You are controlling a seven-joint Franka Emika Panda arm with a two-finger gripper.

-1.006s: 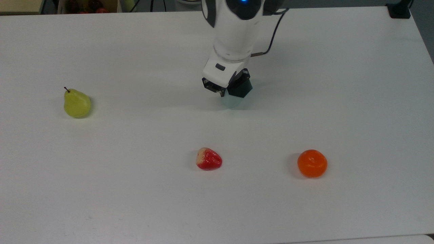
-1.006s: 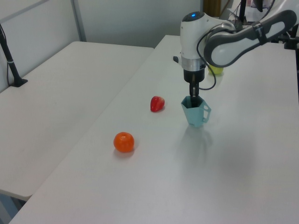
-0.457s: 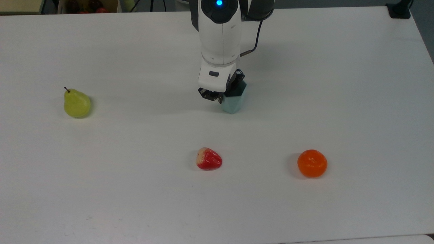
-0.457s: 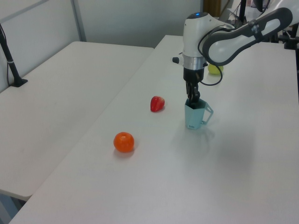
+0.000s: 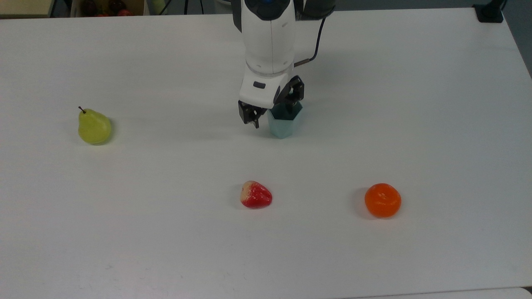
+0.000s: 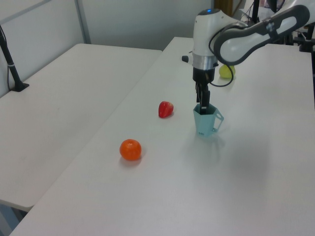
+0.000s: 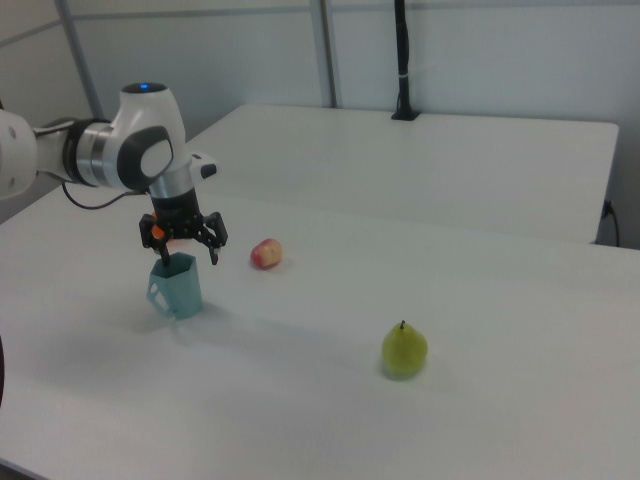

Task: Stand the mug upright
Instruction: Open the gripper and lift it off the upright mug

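Observation:
The pale blue faceted mug (image 5: 284, 126) stands upright on the white table (image 5: 166, 232), dark teal opening facing up. A small handle sticks out on the left view's right side of the mug (image 6: 204, 124). My gripper (image 5: 272, 111) hovers at its rim and is open. One finger is over the opening. The other finger is outside the mug, on the top view's left. In the right view the gripper (image 7: 187, 248) spreads wide just above the mug (image 7: 178, 290).
A green pear (image 5: 94, 127) lies far to the top view's left. A red strawberry (image 5: 256, 195) and an orange (image 5: 382, 200) lie nearer the front edge. A black post base (image 5: 490, 12) sits at the back right corner.
The mug, held tilted one second ago, now stands upright on the table. My gripper has opened and let go of it.

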